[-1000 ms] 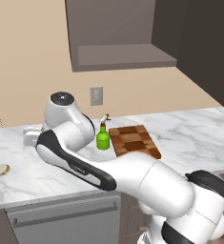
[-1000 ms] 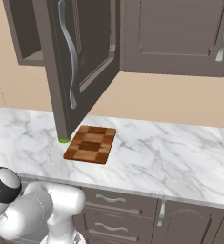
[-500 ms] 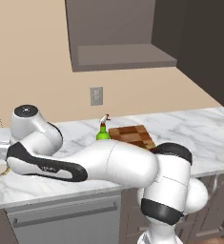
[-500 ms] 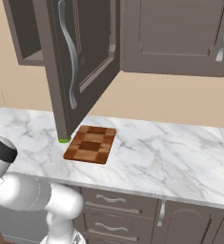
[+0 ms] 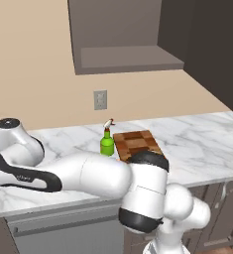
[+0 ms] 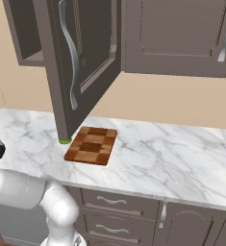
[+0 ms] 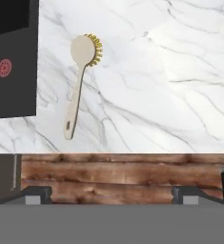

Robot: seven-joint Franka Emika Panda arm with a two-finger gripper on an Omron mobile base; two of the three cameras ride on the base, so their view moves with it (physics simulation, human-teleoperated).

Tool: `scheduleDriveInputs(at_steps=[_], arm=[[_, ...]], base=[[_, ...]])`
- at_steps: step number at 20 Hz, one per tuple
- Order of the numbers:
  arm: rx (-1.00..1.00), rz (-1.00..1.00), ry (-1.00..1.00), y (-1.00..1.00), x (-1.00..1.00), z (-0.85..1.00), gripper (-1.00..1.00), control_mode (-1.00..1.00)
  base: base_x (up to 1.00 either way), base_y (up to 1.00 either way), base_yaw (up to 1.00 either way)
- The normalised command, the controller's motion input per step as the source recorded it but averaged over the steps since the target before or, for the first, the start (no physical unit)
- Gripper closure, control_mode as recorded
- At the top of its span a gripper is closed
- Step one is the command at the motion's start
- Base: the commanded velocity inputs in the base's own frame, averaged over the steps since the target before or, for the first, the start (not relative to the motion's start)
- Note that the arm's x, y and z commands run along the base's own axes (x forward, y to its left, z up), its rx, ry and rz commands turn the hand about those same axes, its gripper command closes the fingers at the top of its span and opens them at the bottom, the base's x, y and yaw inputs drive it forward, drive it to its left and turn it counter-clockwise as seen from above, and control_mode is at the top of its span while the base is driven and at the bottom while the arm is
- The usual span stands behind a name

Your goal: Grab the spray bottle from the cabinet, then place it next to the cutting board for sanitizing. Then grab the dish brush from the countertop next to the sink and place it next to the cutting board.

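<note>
Ahead, dish brush [image 7: 79,81] flat on countertop [image 7: 156,86], clear of fingers [image 7: 37,194]; fingers spread wide, empty

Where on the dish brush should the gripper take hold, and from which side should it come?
Probably mid-handle, coming straight down from above. The dish brush lies flat on the countertop, free on both sides, and its handle is thin and straight, narrow enough for the open gripper. The jaws should close across the handle's width; the round head is wider and bristled, so it would likely sit less securely.
</note>
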Motion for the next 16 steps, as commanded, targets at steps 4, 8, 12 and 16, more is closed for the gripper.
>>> scheduleDriveInputs(at_steps=[4, 8, 12, 16], arm=[[-0.07, -0.02, 0.11, 0.20, 0.34, -0.26, -1.00, -1.00], [-0.11, -0.01, 0.09, 0.30, 0.48, -0.29, -1.00, -1.00], [-0.10, 0.00, 0.00, 0.27, 0.28, -0.23, -1.00, -1.00], [-0.10, 0.00, 0.00, 0.38, 0.26, -0.27, -1.00, -1.00]], base=[[0.00, 0.00, 0.00], [0.00, 0.00, 0.00], [0.00, 0.00, 0.00], [0.00, 0.00, 0.00]])
